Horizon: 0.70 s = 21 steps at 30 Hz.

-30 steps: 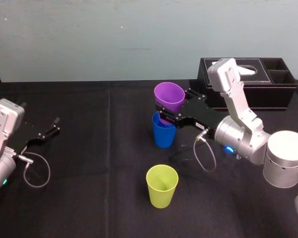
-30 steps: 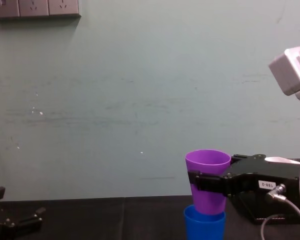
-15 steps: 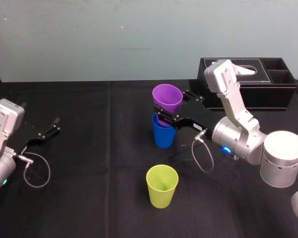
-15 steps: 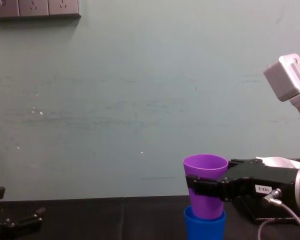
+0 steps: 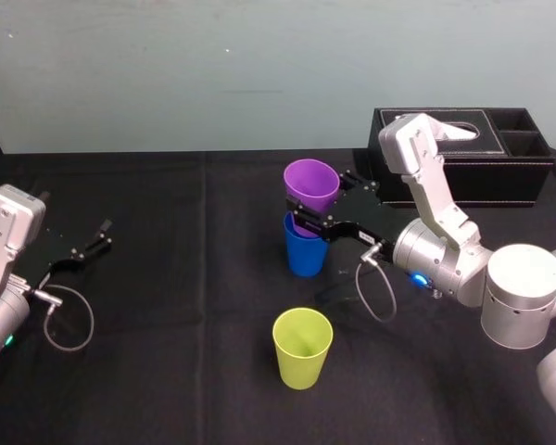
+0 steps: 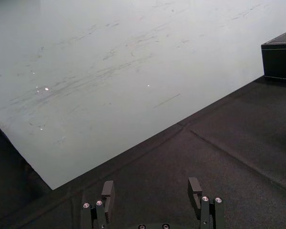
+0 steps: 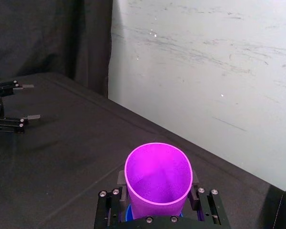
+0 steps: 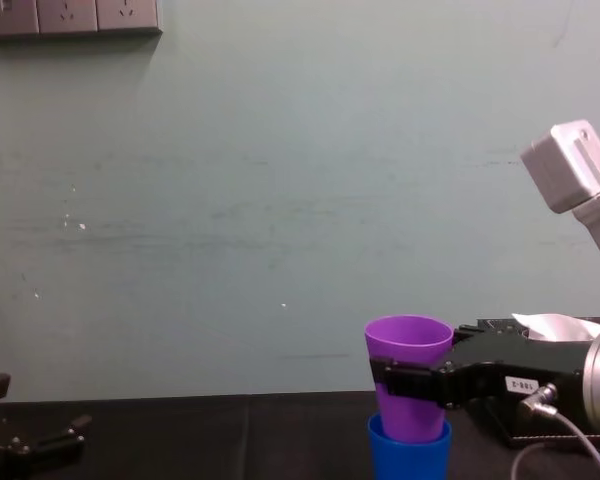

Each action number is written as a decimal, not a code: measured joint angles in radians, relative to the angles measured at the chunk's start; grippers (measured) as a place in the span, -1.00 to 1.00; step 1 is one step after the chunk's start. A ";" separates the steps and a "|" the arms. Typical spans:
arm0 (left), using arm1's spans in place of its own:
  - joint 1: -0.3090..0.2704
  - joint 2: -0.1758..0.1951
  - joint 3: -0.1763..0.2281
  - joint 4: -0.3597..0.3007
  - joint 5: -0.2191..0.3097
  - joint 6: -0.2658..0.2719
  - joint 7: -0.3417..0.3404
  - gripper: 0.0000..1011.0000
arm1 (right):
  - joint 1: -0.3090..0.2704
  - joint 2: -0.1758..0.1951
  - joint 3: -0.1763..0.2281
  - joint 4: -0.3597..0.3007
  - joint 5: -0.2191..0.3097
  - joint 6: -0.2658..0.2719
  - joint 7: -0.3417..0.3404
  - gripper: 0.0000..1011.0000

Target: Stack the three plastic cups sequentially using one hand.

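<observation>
The purple cup (image 5: 312,185) is clamped around the middle of its body by the right gripper (image 5: 308,220), whose jaws are closed to the cup's width, one finger (image 7: 121,179) pressing each side of it; the cup's mouth faces up and its base sits just inside the rim of the blue cup (image 5: 305,250), which stands upright on the table near its middle. The yellow-green cup (image 5: 302,348) stands alone, upright and empty, nearer the robot and well apart from the other two. The left gripper (image 5: 100,236) rests low over the left part of the table, jaws spread wide with nothing between them. The table (image 5: 185,287) is covered with a black cloth; a black tissue box (image 5: 500,162) sits at its far right corner, and behind it is a pale green wall (image 8: 280,200) with scuff marks and a row of sockets (image 8: 70,16) high up
</observation>
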 joint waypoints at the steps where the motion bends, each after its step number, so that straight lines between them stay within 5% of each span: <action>1: 0.000 0.000 0.000 0.000 0.000 0.000 0.000 1.00 | 0.000 0.000 0.000 0.002 0.000 -0.001 0.000 0.44; 21: 0.000 0.000 0.000 0.000 0.000 0.000 0.000 1.00 | 0.002 -0.006 -0.008 0.037 0.006 -0.009 0.013 0.44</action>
